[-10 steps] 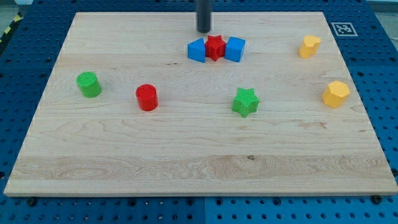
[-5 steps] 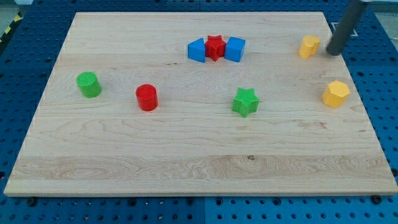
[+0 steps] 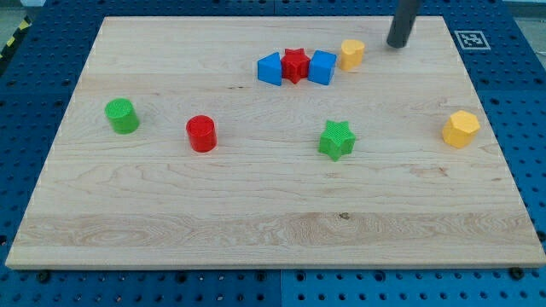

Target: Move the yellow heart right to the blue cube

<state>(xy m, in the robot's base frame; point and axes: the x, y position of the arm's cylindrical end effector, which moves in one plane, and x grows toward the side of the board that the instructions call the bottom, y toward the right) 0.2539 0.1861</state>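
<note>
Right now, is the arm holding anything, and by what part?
Nothing is held. My tip has no gripper and stands apart from the yellow heart, to that block's right in the view; the heart sits just right of the blue cube.

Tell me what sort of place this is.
Probably a robotics lab bench: a wooden board on a blue perforated table, a printed marker tag, and small coloured blocks like the green star.

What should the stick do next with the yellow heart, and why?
Probably little is left: the yellow heart already sits just right of the blue cube, nearly touching it. My tip stands apart, further to the view's right. At most, one gentle nudge leftward to close any gap.
</note>
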